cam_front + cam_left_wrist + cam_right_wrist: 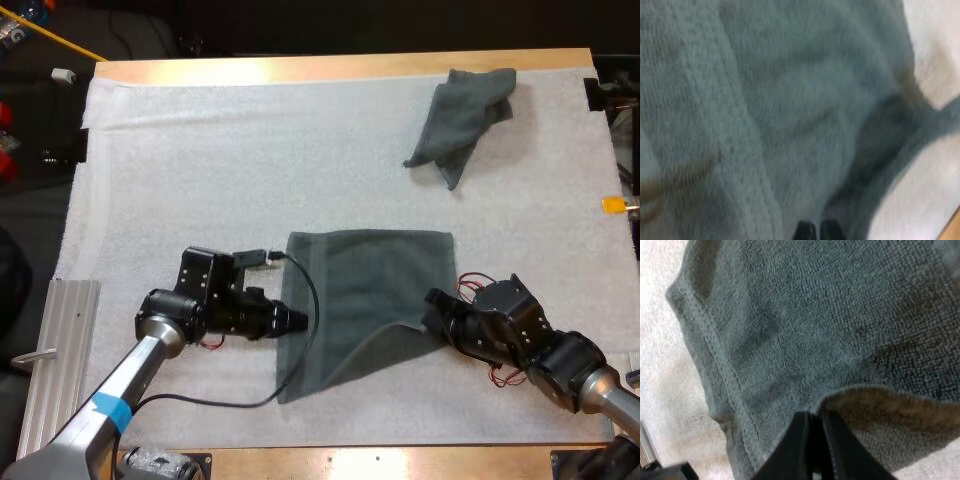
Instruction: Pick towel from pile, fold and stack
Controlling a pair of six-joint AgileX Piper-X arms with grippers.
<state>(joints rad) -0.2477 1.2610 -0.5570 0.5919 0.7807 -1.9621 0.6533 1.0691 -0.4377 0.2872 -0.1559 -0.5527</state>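
Nearest me, the two arms reach in over the front of the worktop (350, 462), one on each side of the spread towel (365, 285). The right tool (434, 299) has its two black fingers closed tight on the towel's near right corner, with cloth pinched between them. That corner is lifted and turned inward, so the underside shows as a curved flap. The left tool (296, 321) sits at the towel's left edge, about halfway along. Its tips are almost together with cloth below them, but they hold none of it.

That is where I would expect trouble. If the left hold is only a few loops of terry, the edge could slip out once the arms lift, and the fold would drag crooked. There is only one hold, at the near right corner, so a pull from it could twist the cloth instead of laying it over square. The near left corner lies loose and could trail or bunch under the fold.

The towel itself is dark grey-green and thick-piled, with a stitched hem. Its far half lies flat, with a straight far edge on the white mat (200, 180). Beyond it, well apart toward the far right corner, the crumpled towel (462, 120) lies in a rumpled heap with neither arm near it.
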